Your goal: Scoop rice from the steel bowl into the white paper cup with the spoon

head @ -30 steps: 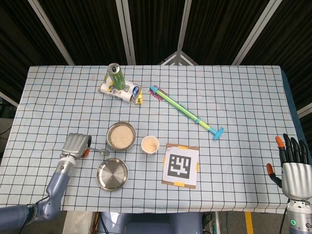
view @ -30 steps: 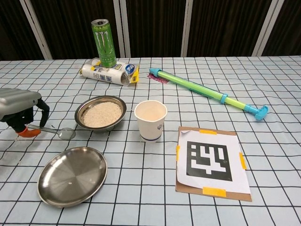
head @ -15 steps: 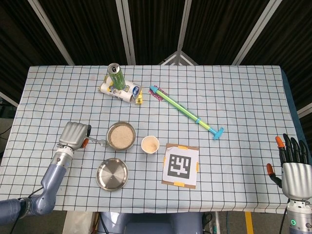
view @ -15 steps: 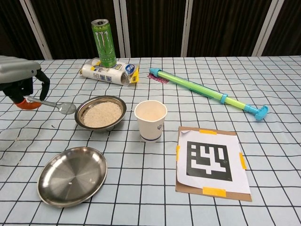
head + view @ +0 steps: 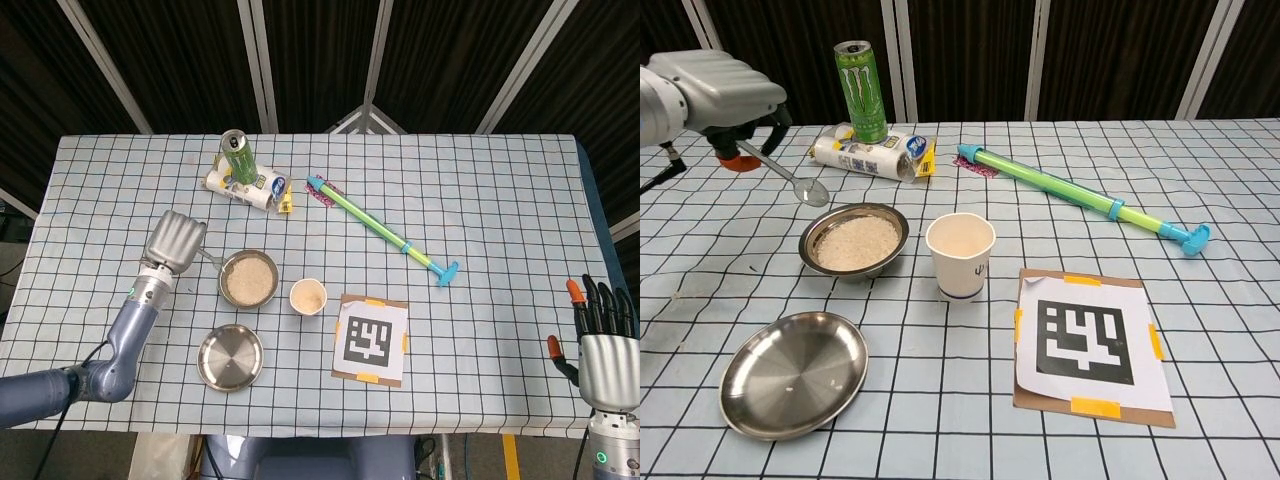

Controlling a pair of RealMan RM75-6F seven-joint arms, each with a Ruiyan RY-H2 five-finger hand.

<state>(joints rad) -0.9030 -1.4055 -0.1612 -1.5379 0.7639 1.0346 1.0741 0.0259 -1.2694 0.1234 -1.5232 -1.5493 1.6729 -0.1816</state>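
My left hand (image 5: pixel 715 85) grips spoon (image 5: pixel 790 178) above bowl (image 5: pixel 854 241); steep dip could spill rice. Right hand (image 5: pixel 607 345) spread, empty.

One steel bowl (image 5: pixel 854 241), one paper cup (image 5: pixel 960 256), one spoon (image 5: pixel 790 179), one can (image 5: pixel 862 91).

Bare tabletop (image 5: pixel 1200 350) lies open on the right. The bowl (image 5: pixel 854 241) is hemmed by the paper cup (image 5: pixel 960 256) just right, the plate (image 5: pixel 793 372) in front, and the can (image 5: pixel 861 77) and packet (image 5: pixel 872 153) behind.
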